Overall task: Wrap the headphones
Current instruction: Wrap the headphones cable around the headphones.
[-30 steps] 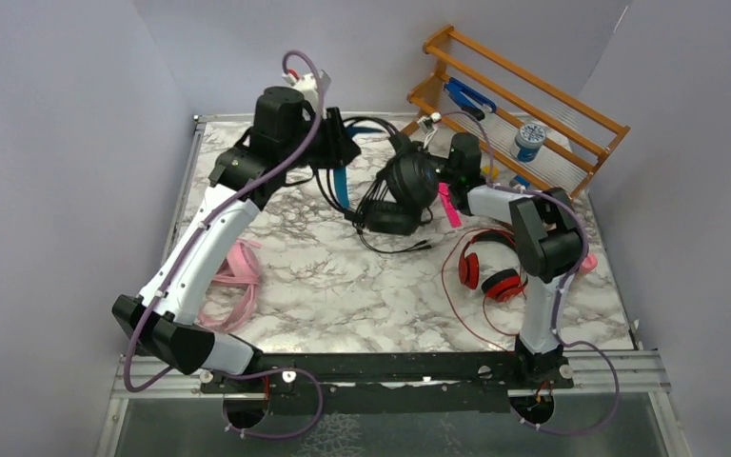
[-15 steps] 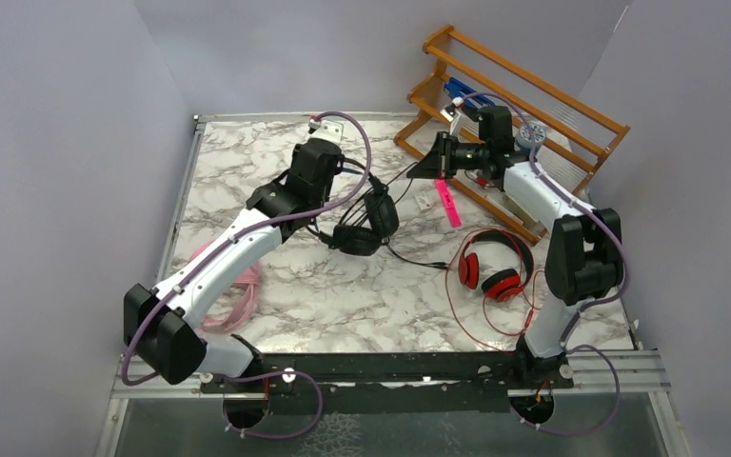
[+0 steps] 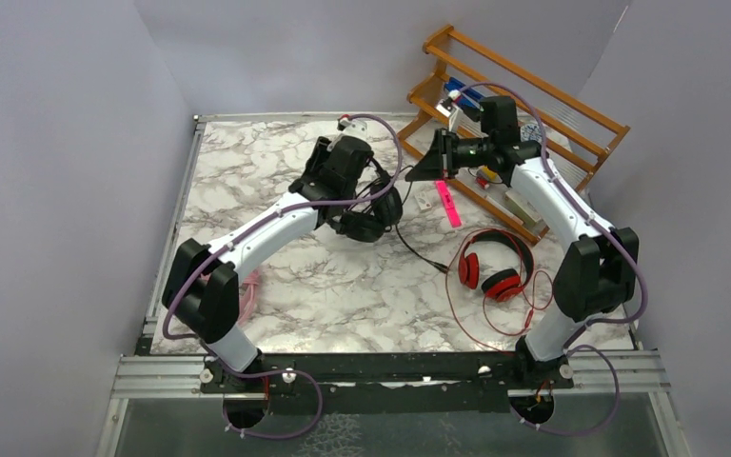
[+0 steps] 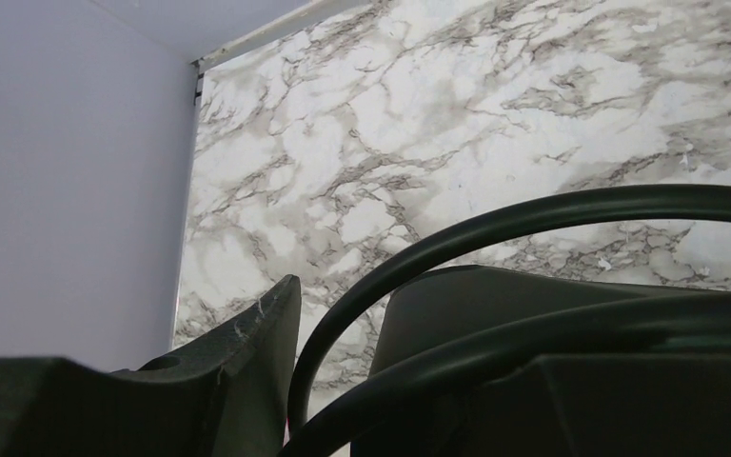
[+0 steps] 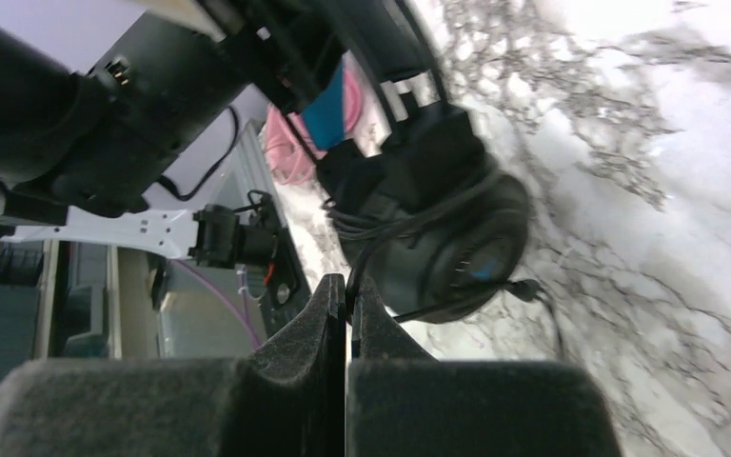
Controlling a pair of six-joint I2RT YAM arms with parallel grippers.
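Marble table (image 3: 343, 286): black headphones (image 3: 373, 211) hanging just 12 o'clock of centre, wrap underway, cable (image 3: 417, 249) partly trailing. L gripper (image 3: 350, 202) clamping them; R gripper (image 5: 347, 286) pinching cable at 1 o'clock. Red pair (image 3: 491, 271) at 4 sprawling unwrapped; pink pair (image 3: 250, 281) at 8 mostly hiding. 3 headphones total.

Even light; right wrist seemingly motion-blurred.

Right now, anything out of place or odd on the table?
Yes. The red headphones lie at the right with their red cable sprawled loose around them, unwrapped. A pink stick, perhaps a marker, lies stray beside the wooden rack, which sits skewed in the far right corner.
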